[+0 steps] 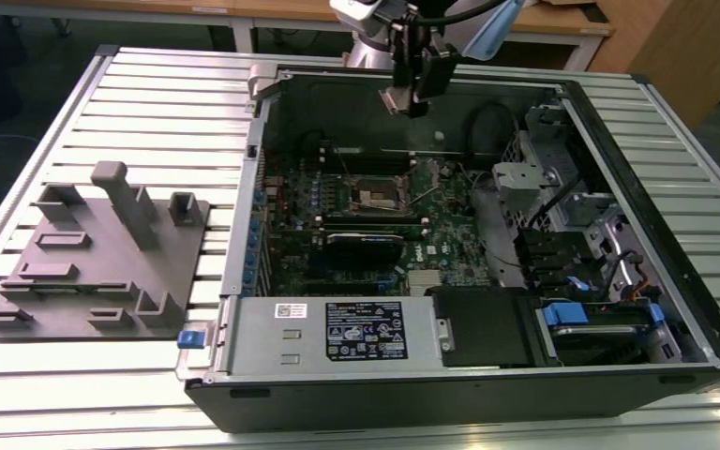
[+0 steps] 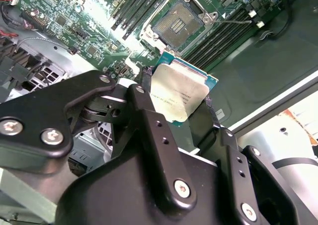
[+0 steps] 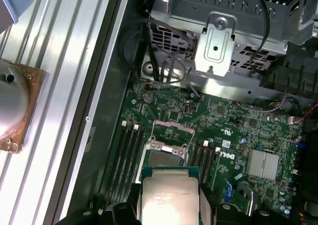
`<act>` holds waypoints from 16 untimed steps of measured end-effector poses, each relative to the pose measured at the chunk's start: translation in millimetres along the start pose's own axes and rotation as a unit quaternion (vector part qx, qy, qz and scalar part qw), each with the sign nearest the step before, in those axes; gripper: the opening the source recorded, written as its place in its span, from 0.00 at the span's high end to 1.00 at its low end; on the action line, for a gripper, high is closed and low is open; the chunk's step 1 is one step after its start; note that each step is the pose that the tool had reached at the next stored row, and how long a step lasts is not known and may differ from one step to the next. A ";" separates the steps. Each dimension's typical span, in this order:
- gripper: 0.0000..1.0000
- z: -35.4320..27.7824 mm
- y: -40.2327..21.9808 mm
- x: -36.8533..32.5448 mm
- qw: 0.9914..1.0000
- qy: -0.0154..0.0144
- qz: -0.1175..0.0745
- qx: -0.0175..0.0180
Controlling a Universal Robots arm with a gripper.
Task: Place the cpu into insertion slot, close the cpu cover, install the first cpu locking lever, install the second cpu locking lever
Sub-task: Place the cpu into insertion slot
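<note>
My gripper (image 1: 408, 94) hangs above the far side of the open computer case, shut on the cpu (image 1: 396, 101). In both wrist views the cpu (image 2: 178, 93) (image 3: 169, 197) is a silver-topped square chip with a green rim, clamped between the black fingers (image 2: 144, 103). The insertion slot (image 1: 379, 194) (image 2: 176, 24) lies uncovered on the green motherboard below, apart from the chip, its pale grid showing. In the first wrist view the cpu cover (image 3: 172, 131) stands swung up at the slot's (image 3: 166, 159) far edge. A thin locking lever (image 2: 233, 21) sticks out beside the slot.
Long black memory slots (image 2: 144, 6) flank the socket. A metal drive cage with cables (image 3: 218, 41) and a black-labelled power supply (image 1: 335, 330) fill the case's other sides. A grey fixture block (image 1: 97, 253) sits on the slatted table at the exterior view's left.
</note>
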State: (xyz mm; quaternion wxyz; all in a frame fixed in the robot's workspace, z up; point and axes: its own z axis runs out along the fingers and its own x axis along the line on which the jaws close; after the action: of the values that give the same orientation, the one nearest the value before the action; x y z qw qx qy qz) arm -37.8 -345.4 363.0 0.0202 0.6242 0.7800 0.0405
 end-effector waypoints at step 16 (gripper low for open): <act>0.46 0.0 0.0 0.0 1.000 -0.001 0.012 0.000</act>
State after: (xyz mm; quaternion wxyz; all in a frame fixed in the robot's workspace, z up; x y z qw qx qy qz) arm -37.8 -345.4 363.0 0.0207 0.6332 0.7726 0.0402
